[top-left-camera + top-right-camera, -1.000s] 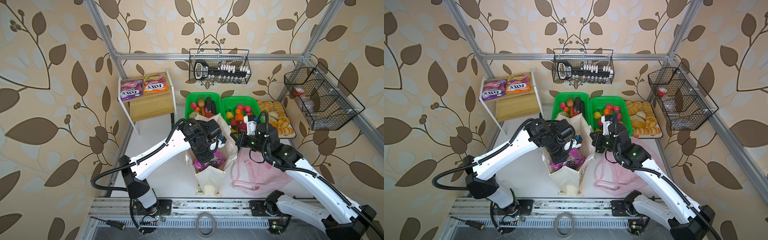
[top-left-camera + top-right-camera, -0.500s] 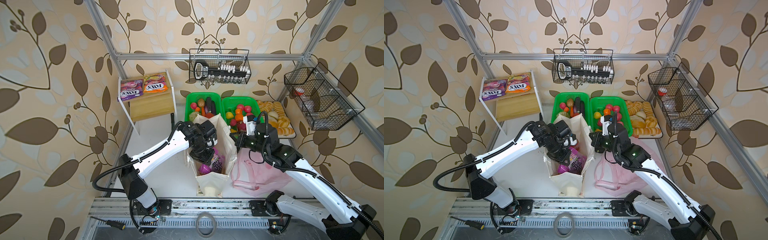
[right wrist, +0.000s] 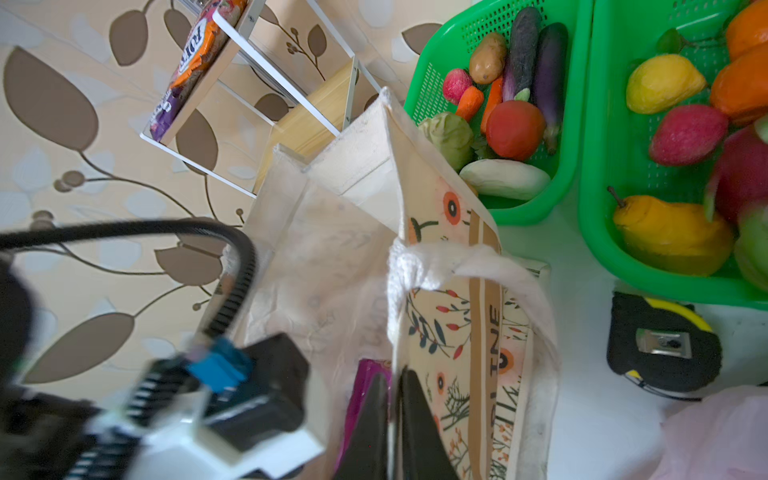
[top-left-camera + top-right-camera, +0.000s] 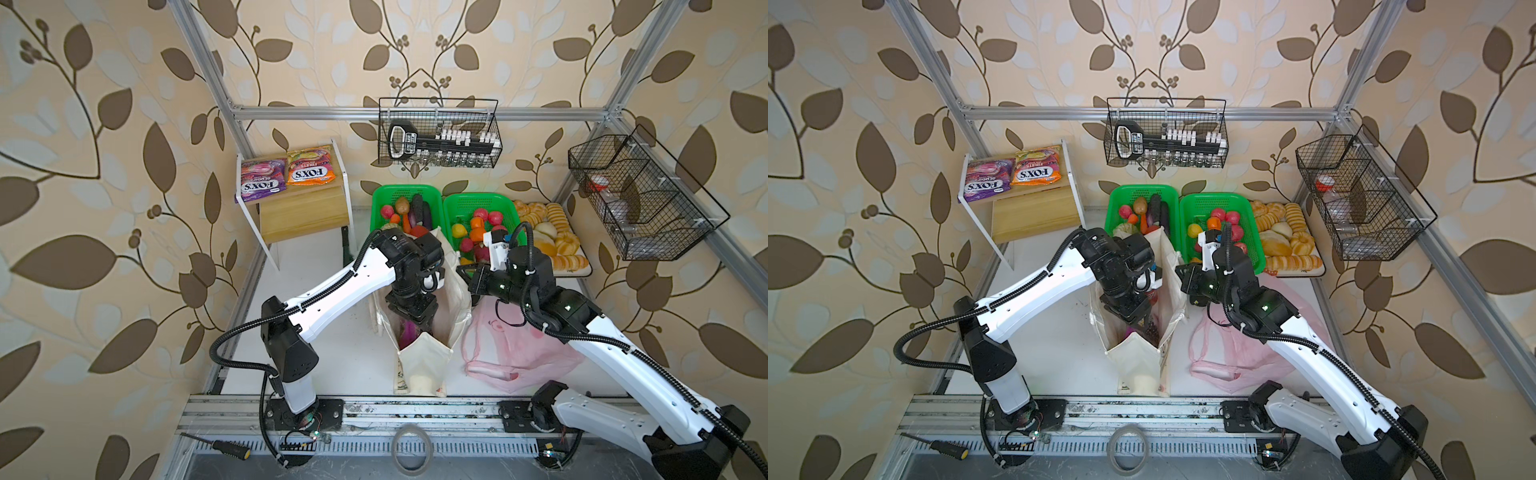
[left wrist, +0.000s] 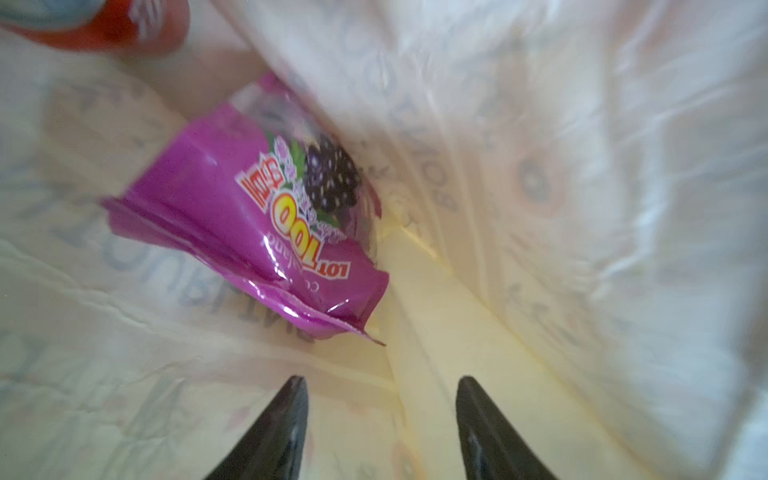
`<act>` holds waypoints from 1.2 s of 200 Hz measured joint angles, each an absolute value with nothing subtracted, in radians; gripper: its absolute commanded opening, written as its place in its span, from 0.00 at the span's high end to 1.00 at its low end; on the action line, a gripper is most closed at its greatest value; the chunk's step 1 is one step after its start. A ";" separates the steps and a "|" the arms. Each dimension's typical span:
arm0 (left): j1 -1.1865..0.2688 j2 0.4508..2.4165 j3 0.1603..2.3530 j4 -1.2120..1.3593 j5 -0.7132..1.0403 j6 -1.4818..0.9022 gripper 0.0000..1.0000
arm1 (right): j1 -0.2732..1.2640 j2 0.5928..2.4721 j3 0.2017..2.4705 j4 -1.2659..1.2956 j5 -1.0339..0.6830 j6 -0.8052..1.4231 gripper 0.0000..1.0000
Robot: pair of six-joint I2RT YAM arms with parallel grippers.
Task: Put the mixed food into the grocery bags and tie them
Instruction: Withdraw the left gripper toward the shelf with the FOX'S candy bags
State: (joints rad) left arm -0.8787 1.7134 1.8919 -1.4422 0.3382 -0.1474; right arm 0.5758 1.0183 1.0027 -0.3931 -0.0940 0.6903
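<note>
The cream floral tote (image 4: pixel 419 365) stands upright mid-table. My left gripper (image 5: pixel 380 380) is down inside it, open and empty. Just beyond its fingertips the purple "100" packet (image 5: pixel 232 216) lies against the cloth, with the red drink can (image 5: pixel 116 25) deeper in. My right gripper (image 3: pixel 392 374) is shut on the tote's rim, one finger on each side of the wall. The pink plastic bag (image 4: pixel 519 353) lies crumpled under the right arm. The orange FOX'S packet (image 4: pixel 309 168) lies on the shelf. Potato (image 3: pixel 487 58), cabbage (image 3: pixel 449 135) and red vegetable (image 3: pixel 515 129) sit in a green basket.
Two green baskets (image 4: pixel 405 193) of produce and a tray of bread rolls (image 4: pixel 557 245) line the back. A wooden shelf (image 4: pixel 303 212) stands back left. A black and yellow tape measure (image 3: pixel 663 345) lies near the tote. Wire baskets (image 4: pixel 438 133) hang on the walls.
My left gripper went deeper into the tote and opened, letting go of the purple packet. The right gripper stayed at the tote's rim.
</note>
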 measured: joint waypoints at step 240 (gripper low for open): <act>0.239 1.703 2.157 -0.814 0.258 -0.530 0.24 | 0.576 1.026 1.003 -0.384 -0.109 0.681 0.30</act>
